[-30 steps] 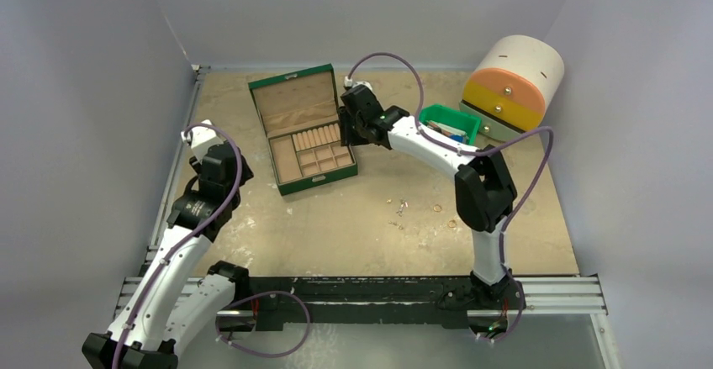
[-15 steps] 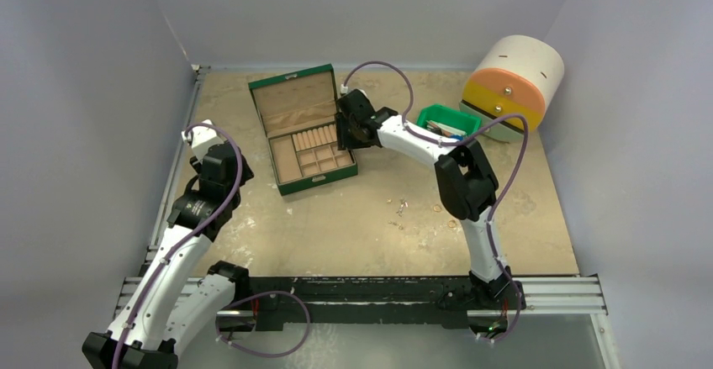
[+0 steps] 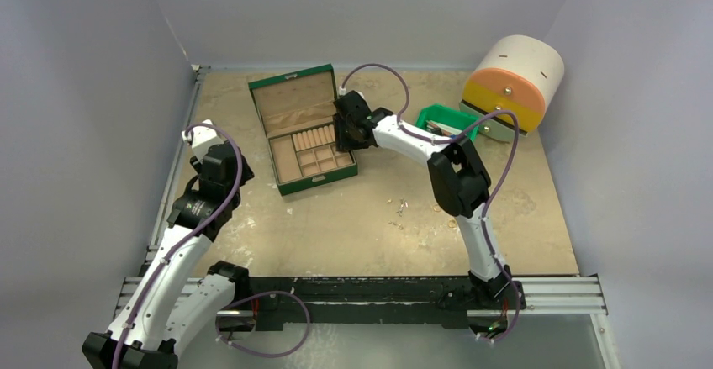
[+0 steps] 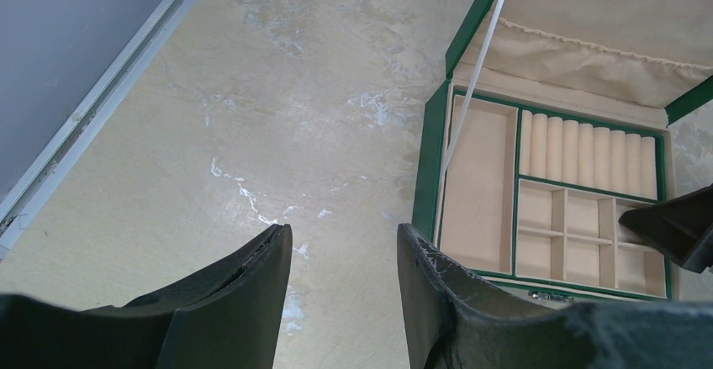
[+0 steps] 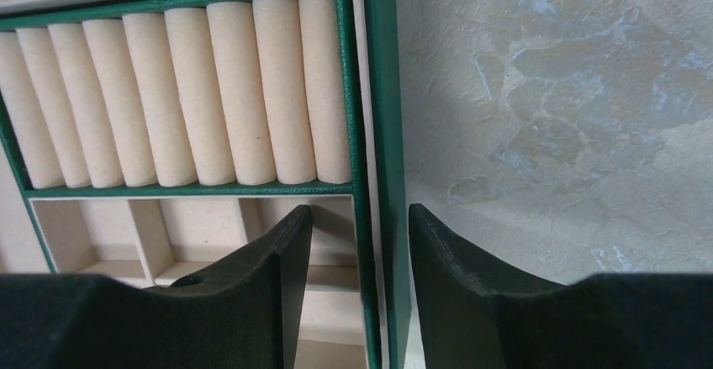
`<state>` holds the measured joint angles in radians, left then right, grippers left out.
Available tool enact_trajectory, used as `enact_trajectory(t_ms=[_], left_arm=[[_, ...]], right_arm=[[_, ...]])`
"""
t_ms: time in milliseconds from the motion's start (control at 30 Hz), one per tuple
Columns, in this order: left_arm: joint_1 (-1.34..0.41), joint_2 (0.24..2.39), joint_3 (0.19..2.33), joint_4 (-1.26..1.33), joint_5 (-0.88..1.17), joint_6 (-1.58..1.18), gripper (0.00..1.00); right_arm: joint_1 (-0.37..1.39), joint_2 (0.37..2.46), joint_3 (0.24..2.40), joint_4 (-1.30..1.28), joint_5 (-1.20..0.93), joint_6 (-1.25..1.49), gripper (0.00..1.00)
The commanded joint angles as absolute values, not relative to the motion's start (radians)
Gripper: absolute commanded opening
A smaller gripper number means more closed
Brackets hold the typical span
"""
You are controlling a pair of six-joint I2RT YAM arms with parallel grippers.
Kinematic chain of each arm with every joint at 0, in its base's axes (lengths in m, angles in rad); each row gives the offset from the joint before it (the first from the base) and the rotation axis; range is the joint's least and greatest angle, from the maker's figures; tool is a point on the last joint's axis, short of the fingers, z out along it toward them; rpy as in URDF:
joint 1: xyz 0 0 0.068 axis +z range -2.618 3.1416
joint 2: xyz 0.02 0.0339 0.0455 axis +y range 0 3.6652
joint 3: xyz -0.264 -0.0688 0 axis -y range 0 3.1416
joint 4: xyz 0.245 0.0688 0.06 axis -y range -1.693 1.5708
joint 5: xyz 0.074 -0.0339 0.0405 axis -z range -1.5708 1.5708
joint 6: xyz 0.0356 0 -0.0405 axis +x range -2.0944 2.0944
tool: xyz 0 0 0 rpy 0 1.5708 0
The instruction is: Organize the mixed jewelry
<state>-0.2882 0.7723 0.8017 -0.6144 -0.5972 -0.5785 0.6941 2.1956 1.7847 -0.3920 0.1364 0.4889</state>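
**Desk:** Where's the jewelry (image 3: 401,207)?
**Photog:** Loose on the table (image 3: 336,239), nr centre, well apart from both claws.
**Desk:** Claws?
**Photog:** Left gripper (image 4: 345,239) spread, empty, over bare top left of green box (image 4: 430,176). Right gripper (image 5: 360,218) spread, straddling box's rt wall.

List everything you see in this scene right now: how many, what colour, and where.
jewelry box: one, green with tan lining, lid open, far left-centre of the table
mixed jewelry: several tiny metal pieces, too small to count, loose on the table right of centre, nearer than the box
plastic bin: one, green, right of the box, partly behind the right arm
round drawer unit: one, white with orange and yellow fronts, far right corner
table: one, mottled beige
left gripper: one, black, open, empty, over bare table left of the box
right gripper: one, black, open, straddling the box's right wall
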Motion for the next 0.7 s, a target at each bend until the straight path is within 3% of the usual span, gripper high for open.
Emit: enact_trajectory(t_ms=[0, 300, 500, 667], left_arm=[[-0.282, 0.764, 0.83, -0.568, -0.594, -0.549, 0.48], [-0.282, 0.765, 0.827, -0.567, -0.594, -0.549, 0.48], [-0.282, 0.765, 0.828, -0.568, -0.594, -0.549, 0.48], [-0.282, 0.765, 0.828, -0.569, -0.594, -0.549, 0.48]], right_arm=[[0.69, 2.195, 1.804, -0.403, 0.144, 0.49, 0.48], [0.69, 2.169, 1.74, -0.401, 0.176, 0.485, 0.32], [0.691, 2.146, 1.714, -0.402, 0.19, 0.495, 0.29], [0.691, 2.124, 1.708, -0.406, 0.216, 0.505, 0.19]])
